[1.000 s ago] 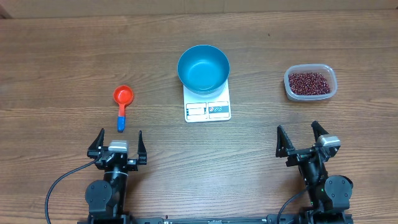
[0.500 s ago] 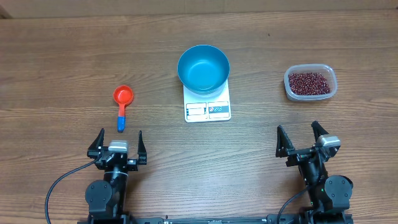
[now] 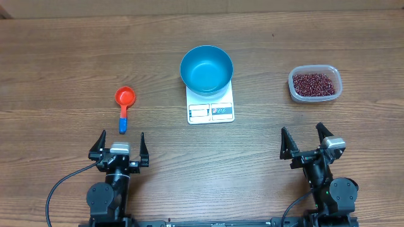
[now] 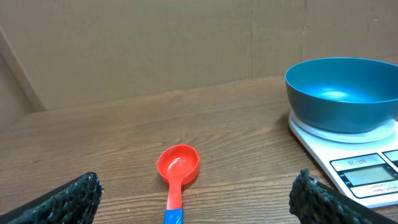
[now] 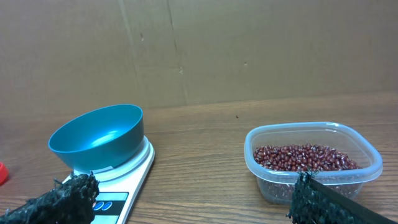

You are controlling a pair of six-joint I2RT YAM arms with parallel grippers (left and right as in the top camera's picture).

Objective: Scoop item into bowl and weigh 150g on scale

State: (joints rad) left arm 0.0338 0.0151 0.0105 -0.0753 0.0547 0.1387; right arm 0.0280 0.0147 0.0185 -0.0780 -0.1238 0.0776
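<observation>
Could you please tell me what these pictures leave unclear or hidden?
- Scale display: too small overhead, illegible in the left wrist view.
- Scoop handle end: cut off by the left wrist view's bottom edge.
- Scale top under the bowl: hidden by it in every view.
- Tub near corner: right wrist view, behind a right fingertip.

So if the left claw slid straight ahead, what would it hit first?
Probably the red scoop, blue handle tip first: it lies just ahead of the open left gripper, handle pointing back at it. Height is unclear, so the gripper might pass above it.
</observation>
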